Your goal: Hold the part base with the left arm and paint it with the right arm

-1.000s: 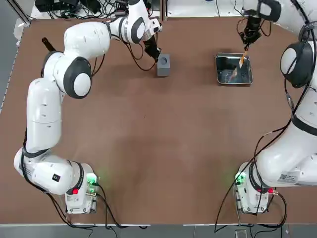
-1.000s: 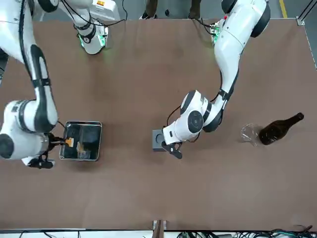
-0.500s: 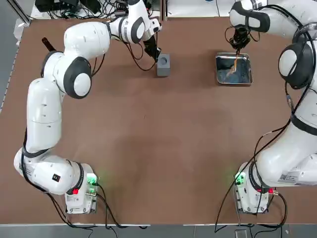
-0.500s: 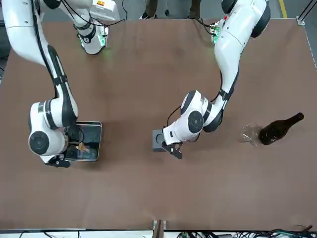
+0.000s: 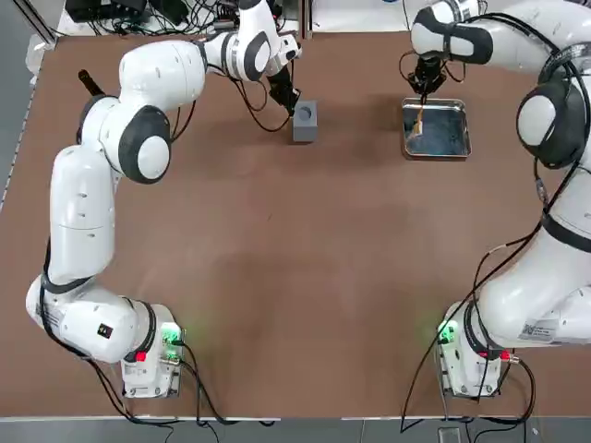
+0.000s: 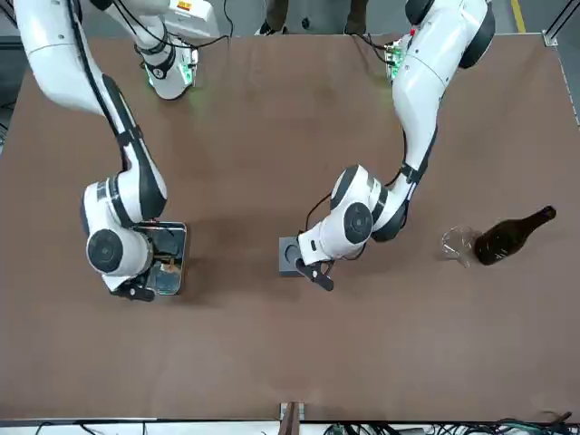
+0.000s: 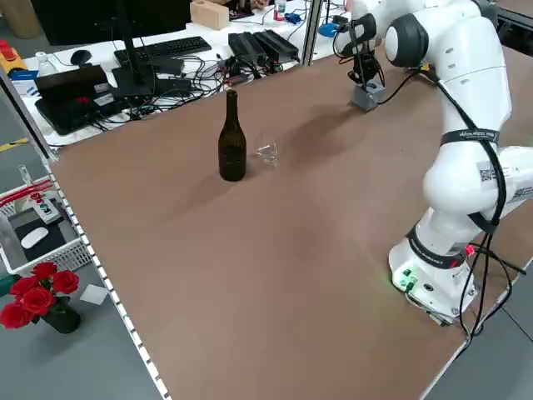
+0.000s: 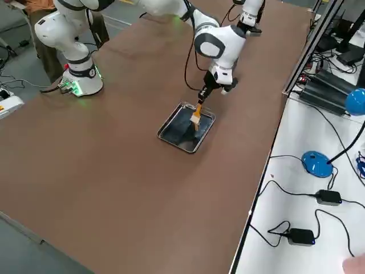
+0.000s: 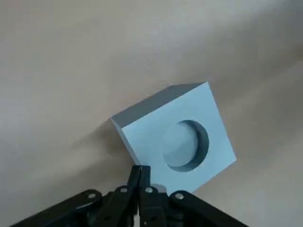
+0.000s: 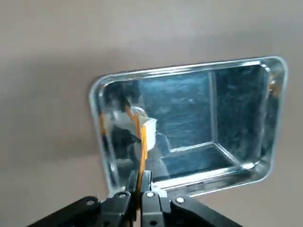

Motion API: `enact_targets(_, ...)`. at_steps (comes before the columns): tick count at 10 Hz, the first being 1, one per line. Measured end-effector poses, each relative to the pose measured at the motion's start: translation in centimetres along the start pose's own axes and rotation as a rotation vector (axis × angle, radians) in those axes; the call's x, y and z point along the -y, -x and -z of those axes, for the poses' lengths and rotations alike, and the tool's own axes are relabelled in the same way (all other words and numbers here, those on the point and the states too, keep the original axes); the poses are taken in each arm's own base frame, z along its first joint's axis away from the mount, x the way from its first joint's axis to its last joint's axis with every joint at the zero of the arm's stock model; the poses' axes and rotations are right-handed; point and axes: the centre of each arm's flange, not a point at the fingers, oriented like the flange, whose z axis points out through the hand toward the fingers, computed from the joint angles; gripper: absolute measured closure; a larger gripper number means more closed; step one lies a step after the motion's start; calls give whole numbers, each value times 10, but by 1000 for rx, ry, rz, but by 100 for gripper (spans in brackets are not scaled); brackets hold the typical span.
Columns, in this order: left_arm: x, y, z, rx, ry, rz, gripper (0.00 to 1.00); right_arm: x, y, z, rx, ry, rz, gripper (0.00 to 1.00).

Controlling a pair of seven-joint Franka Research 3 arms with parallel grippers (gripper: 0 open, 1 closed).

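The part base (image 5: 306,120), a small grey block with a round recess (image 9: 183,144) in its top, stands on the brown table at the far middle. My left gripper (image 5: 290,103) is shut, its joined fingertips (image 9: 143,172) hanging just beside and above the block. My right gripper (image 5: 426,88) is shut on an orange-handled brush (image 10: 141,142). It hovers over the metal tray (image 5: 448,134), and the brush's pale tip (image 8: 196,121) hangs inside the tray near its edge on the block's side. In the front view the right wrist hides part of the tray (image 6: 175,245).
A dark bottle (image 6: 507,237) stands beside a clear glass (image 6: 458,243) at the far left of the table; in the left side view the bottle (image 7: 231,137) looks upright. Cables and desk equipment lie beyond the far edge. Both arm bases glow green.
The right arm swung across the tray toward the block's side, carrying the brush from the tray's far-right part to its near-block edge. The left gripper and block stayed put.
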Motion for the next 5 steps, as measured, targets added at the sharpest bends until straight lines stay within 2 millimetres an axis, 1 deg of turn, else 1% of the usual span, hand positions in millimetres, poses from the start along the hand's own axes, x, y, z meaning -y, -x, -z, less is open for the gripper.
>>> enact_targets(1,0,0,0,0,0,0,95,4,3,3,15,-14,-1,95)
enact_targets(2,1,0,0,0,0,1,95,2,5,7,34,-40,2,95)
enact_targets(3,1,0,0,-1,0,1,95,-6,5,12,47,-75,12,95)
enact_targets(4,1,0,0,-1,0,1,95,-19,1,13,57,-106,22,95)
enact_targets(5,1,0,0,-1,0,2,95,-38,-5,8,60,-124,31,95)
